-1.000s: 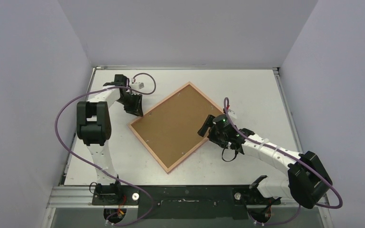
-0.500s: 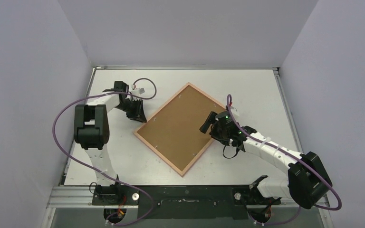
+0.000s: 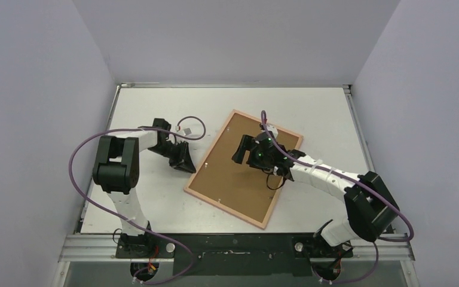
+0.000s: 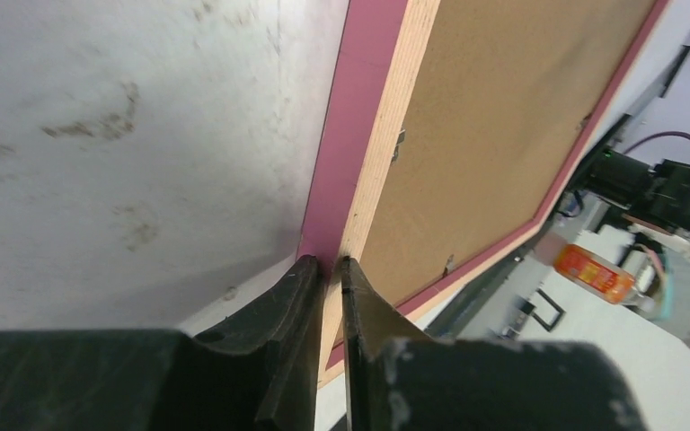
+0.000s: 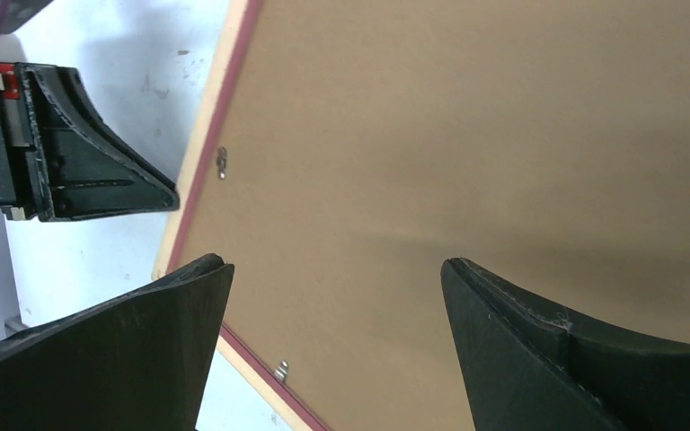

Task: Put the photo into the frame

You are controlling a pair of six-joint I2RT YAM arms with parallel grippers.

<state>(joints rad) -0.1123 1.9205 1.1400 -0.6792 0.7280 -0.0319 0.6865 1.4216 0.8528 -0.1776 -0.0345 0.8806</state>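
The left gripper (image 4: 327, 262) has its jaws drawn in to a thin slit, tips touching the left long side of the frame (image 4: 359, 81); whether they nip the rim or only press against it, I cannot tell. The right gripper (image 5: 337, 262) stands wide, both fingers spread above the backing board (image 5: 467, 135), holding nothing; I cannot make out if the tips touch the board.

The frame lies back side up and skewed on the table (image 3: 329, 113), brown board filling it, a thin pink rim all round. One corner points to the far wall, and the opposite one sits near the table's front edge, between the two arm bases. White table shows on every side of the frame, broadest at the far left and along the right; the narrowest strip is at the front.

Counted: one frame; one backing board; two grippers, one at the left long side, one over the board. Two small metal tabs (image 5: 222, 162) show along the board's edge in the right wrist view.
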